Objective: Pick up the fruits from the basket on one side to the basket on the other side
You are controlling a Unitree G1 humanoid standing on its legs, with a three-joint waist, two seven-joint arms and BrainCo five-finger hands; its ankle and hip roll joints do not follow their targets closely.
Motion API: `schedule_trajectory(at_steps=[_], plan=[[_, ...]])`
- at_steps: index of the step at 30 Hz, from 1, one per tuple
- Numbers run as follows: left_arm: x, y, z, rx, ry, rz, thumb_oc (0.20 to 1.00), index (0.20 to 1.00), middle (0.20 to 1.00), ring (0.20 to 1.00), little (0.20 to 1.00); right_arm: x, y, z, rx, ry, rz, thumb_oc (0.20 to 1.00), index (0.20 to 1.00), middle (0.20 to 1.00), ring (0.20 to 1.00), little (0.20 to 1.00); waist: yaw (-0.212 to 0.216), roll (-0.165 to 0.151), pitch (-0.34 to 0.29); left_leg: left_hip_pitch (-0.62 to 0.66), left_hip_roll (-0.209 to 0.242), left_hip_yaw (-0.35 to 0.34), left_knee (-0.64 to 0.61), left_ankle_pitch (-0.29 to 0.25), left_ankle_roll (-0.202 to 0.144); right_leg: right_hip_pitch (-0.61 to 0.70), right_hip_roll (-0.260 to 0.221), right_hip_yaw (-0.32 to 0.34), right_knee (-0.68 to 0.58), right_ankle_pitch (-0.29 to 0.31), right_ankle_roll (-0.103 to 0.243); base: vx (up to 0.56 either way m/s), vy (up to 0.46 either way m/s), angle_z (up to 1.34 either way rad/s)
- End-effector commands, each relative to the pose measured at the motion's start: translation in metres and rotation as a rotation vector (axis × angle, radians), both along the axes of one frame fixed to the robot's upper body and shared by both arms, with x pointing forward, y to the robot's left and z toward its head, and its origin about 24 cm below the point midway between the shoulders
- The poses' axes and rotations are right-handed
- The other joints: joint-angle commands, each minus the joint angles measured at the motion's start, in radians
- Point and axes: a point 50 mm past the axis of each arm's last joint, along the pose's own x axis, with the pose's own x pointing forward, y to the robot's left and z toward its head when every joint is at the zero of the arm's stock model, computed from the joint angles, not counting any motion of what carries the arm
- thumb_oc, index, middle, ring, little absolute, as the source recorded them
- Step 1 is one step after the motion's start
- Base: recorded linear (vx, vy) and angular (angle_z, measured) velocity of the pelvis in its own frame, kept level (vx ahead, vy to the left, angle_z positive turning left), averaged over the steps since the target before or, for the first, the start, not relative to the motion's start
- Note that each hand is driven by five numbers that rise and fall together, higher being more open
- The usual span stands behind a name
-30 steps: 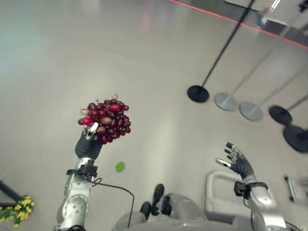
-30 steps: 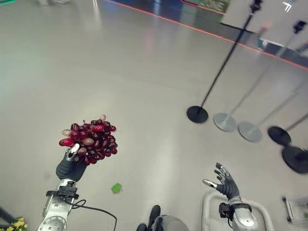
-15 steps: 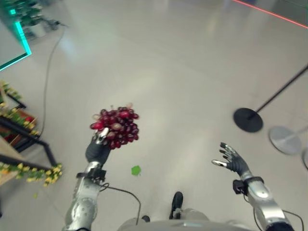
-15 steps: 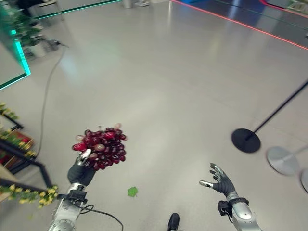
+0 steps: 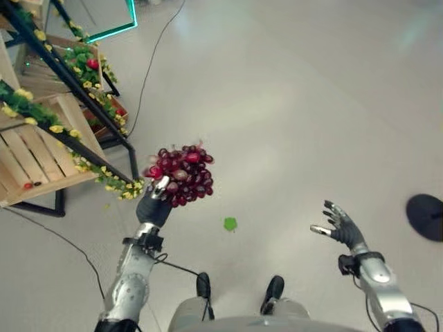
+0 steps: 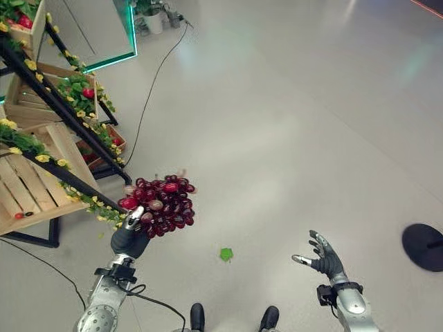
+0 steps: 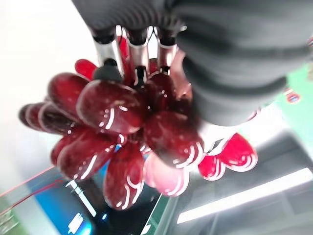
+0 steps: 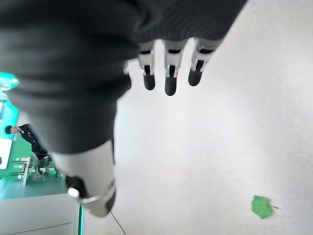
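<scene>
A bunch of dark red grapes (image 5: 181,174) is held up above the floor, my left hand (image 5: 153,207) shut on it from below. In the left wrist view the fingers (image 7: 108,46) curl round the glossy grapes (image 7: 122,132). My right hand (image 5: 342,227) hovers low on the right, open, fingers spread, holding nothing; its straight fingers (image 8: 168,68) point over bare floor. A wooden crate stand (image 5: 41,142) trimmed with yellow flowers and greenery stands at the left, with red fruit (image 5: 92,63) in an upper crate.
A small green leaf (image 5: 230,223) lies on the pale floor between my hands. A black round post base (image 5: 425,216) sits at the right edge. A cable (image 5: 154,59) runs across the floor beside the stand. A person (image 8: 22,133) stands far off.
The camera has swung left: the crate stand has come further into view and the posts have slid off to the right. The left hand still holds the grapes; the right hand stays open.
</scene>
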Motion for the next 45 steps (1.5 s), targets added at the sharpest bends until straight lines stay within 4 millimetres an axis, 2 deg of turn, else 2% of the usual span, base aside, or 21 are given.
schedule_trajectory(at_steps=[1,3,4,5,6,8,10,15,17,19,20,21,23,25,26,27,28,29,33,39,45], plan=[[0.003,0.006,0.035,0.045,-0.188,0.008,0.200,0.200,0.200,0.200,0.200,0.013,0.000,0.018,-0.017,-0.094,0.019,1.000,1.000,1.000,1.000,1.000,0.011,-0.048,-0.065,-0.008,0.109,0.007,0.000,0.041,-0.062,0.025,-0.065,-0.022,-0.010,0.050,0.099,-0.05,0.169,0.08],[0.002,0.009,0.034,0.054,-0.180,0.010,0.200,0.200,0.200,0.200,0.200,0.016,0.007,0.017,0.006,-0.099,0.031,1.000,1.000,1.000,1.000,1.000,0.013,-0.061,-0.064,-0.017,0.111,0.023,0.014,0.022,-0.058,0.017,-0.060,-0.022,-0.015,0.052,0.102,-0.02,0.165,0.06],[0.001,0.017,0.033,0.078,-0.174,0.049,0.200,0.200,0.200,0.200,0.200,0.021,0.015,0.017,0.027,-0.103,0.046,1.000,1.000,1.000,1.000,1.000,0.032,-0.087,-0.061,-0.028,0.092,0.022,0.041,0.002,-0.053,0.009,-0.049,-0.017,-0.039,0.077,0.109,0.00,0.156,0.03],[0.001,0.018,0.033,0.079,-0.174,0.050,0.200,0.200,0.200,0.200,0.200,0.021,0.016,0.017,0.027,-0.103,0.046,1.000,1.000,1.000,1.000,1.000,0.033,-0.088,-0.061,-0.029,0.092,0.022,0.044,0.000,-0.052,0.008,-0.049,-0.016,-0.039,0.078,0.110,0.00,0.320,-0.06],[-0.001,0.024,0.033,0.095,-0.165,0.070,0.200,0.200,0.200,0.200,0.200,0.026,0.024,0.018,0.065,-0.122,0.052,1.000,1.000,1.000,1.000,1.000,0.050,-0.114,-0.055,-0.042,0.066,0.037,0.072,-0.023,-0.038,-0.009,-0.055,-0.009,-0.040,0.108,0.123,-0.07,0.179,-0.10],[-0.003,0.029,0.036,0.118,-0.174,0.087,0.200,0.200,0.200,0.200,0.200,0.032,0.034,0.020,0.088,-0.136,0.078,1.000,1.000,1.000,1.000,1.000,0.072,-0.138,-0.044,-0.060,0.035,0.058,0.096,-0.025,-0.015,-0.033,-0.072,-0.014,-0.038,0.137,0.122,-0.09,0.254,-0.08],[-0.003,0.031,0.036,0.117,-0.174,0.108,0.200,0.200,0.200,0.200,0.200,0.035,0.041,0.021,0.109,-0.147,0.087,1.000,1.000,1.000,1.000,1.000,0.086,-0.148,-0.038,-0.063,0.012,0.055,0.110,-0.038,-0.007,-0.048,-0.071,-0.001,-0.043,0.159,0.135,0.00,0.287,-0.17],[-0.005,0.033,0.034,0.145,-0.157,0.119,0.200,0.200,0.200,0.200,0.200,0.037,0.042,0.020,0.125,-0.147,0.070,1.000,1.000,1.000,1.000,1.000,0.092,-0.130,-0.039,-0.058,-0.030,0.033,0.114,-0.056,0.017,-0.085,-0.075,0.018,-0.050,0.187,0.153,0.02,0.285,0.02],[-0.004,0.033,0.036,0.167,-0.161,0.119,0.200,0.200,0.200,0.200,0.200,0.038,0.042,0.021,0.119,-0.148,0.070,1.000,1.000,1.000,1.000,1.000,0.090,-0.089,-0.039,-0.040,-0.063,0.002,0.100,-0.055,0.032,-0.126,-0.115,-0.005,-0.051,0.202,0.171,0.05,0.413,0.18],[-0.004,0.034,0.033,0.174,-0.148,0.124,0.200,0.200,0.200,0.200,0.200,0.036,0.043,0.017,0.113,-0.133,0.066,1.000,1.000,1.000,1.000,1.000,0.086,-0.078,-0.039,-0.022,-0.085,-0.020,0.094,-0.062,0.043,-0.126,-0.135,-0.009,-0.051,0.207,0.175,0.09,0.360,0.25],[-0.001,0.034,0.032,0.164,-0.144,0.133,0.200,0.200,0.200,0.200,0.200,0.030,0.042,0.014,0.111,-0.116,0.073,1.000,1.000,1.000,1.000,1.000,0.066,-0.073,-0.046,-0.021,-0.116,-0.066,0.094,-0.067,0.058,-0.102,-0.091,0.072,-0.043,0.160,0.154,0.08,0.303,0.38],[-0.001,0.034,0.032,0.164,-0.144,0.133,0.200,0.200,0.200,0.200,0.200,0.030,0.042,0.014,0.111,-0.116,0.073,1.000,1.000,1.000,1.000,1.000,0.064,-0.075,-0.047,-0.024,-0.119,-0.067,0.094,-0.064,0.059,-0.104,-0.094,0.071,-0.043,0.161,0.154,0.10,0.334,0.55],[-0.004,0.033,0.029,0.160,-0.134,0.136,0.200,0.200,0.200,0.200,0.200,0.025,0.038,0.011,0.101,-0.096,0.082,1.000,1.000,1.000,1.000,1.000,0.056,-0.083,-0.059,0.003,-0.156,-0.070,0.085,-0.078,0.071,-0.107,-0.008,0.072,0.039,0.102,0.124,0.14,0.304,0.75],[-0.006,0.032,0.027,0.170,-0.125,0.141,0.200,0.200,0.200,0.200,0.200,0.022,0.035,0.008,0.101,-0.081,0.082,1.000,1.000,1.000,1.000,1.000,0.051,-0.089,-0.046,0.028,-0.197,-0.081,0.090,-0.084,0.080,-0.177,0.090,0.032,0.207,0.079,0.148,0.17,0.345,0.01],[-0.005,0.029,0.028,0.167,-0.124,0.136,0.200,0.200,0.200,0.200,0.200,0.021,0.033,0.007,0.098,-0.074,0.080,1.000,1.000,1.000,1.000,1.000,0.038,-0.088,-0.042,0.039,-0.206,-0.104,0.090,-0.085,0.074,-0.211,0.122,0.054,0.235,0.071,0.166,0.20,0.224,0.03],[-0.003,0.025,0.027,0.160,-0.122,0.125,0.200,0.200,0.200,0.200,0.200,0.018,0.031,0.006,0.091,-0.070,0.074,1.000,1.000,1.000,1.000,1.000,0.018,-0.084,-0.040,0.056,-0.216,-0.139,0.087,-0.085,0.067,-0.240,0.140,0.091,0.240,0.070,0.162,0.28,0.055,0.40],[0.000,0.017,0.030,0.131,-0.139,0.099,0.200,0.200,0.200,0.200,0.200,0.015,0.025,0.007,0.080,-0.069,0.059,1.000,1.000,1.000,1.000,1.000,0.007,-0.073,-0.058,0.073,-0.209,-0.184,0.075,-0.094,0.056,-0.199,0.122,0.105,0.153,0.026,0.091,0.30,-0.044,1.00],[0.001,0.015,0.031,0.120,-0.148,0.093,0.200,0.200,0.200,0.200,0.200,0.015,0.019,0.006,0.074,-0.069,0.028,1.000,1.000,1.000,1.000,1.000,0.006,-0.066,-0.068,0.080,-0.204,-0.196,0.074,-0.101,0.059,-0.189,0.104,0.095,0.134,0.019,0.073,0.23,-0.083,1.50],[0.000,0.014,0.028,0.096,-0.132,0.098,0.200,0.200,0.200,0.200,0.200,0.015,0.017,0.003,0.087,-0.062,-0.007,1.000,1.000,1.000,1.000,1.000,0.018,-0.057,-0.087,0.117,-0.193,-0.222,0.084,-0.128,0.065,-0.151,0.059,0.057,0.116,0.050,0.075,0.25,-0.080,0.82],[0.001,0.015,0.026,0.075,-0.116,0.120,0.200,0.200,0.200,0.200,0.200,0.014,0.014,0.005,0.091,-0.076,-0.035,1.000,1.000,1.000,1.000,1.000,0.020,-0.057,-0.114,0.134,-0.184,-0.249,0.048,-0.124,0.069,-0.082,0.045,0.024,0.065,0.037,0.064,0.15,-0.074,0.38],[0.007,0.011,0.027,0.061,-0.120,0.117,0.200,0.200,0.200,0.200,0.200,0.006,0.001,0.004,0.075,-0.075,-0.097,1.000,1.000,1.000,1.000,1.000,0.013,-0.047,-0.124,0.139,-0.144,-0.280,0.049,-0.101,0.031,-0.038,0.040,0.011,0.055,0.005,0.052,0.15,-0.140,0.35]])
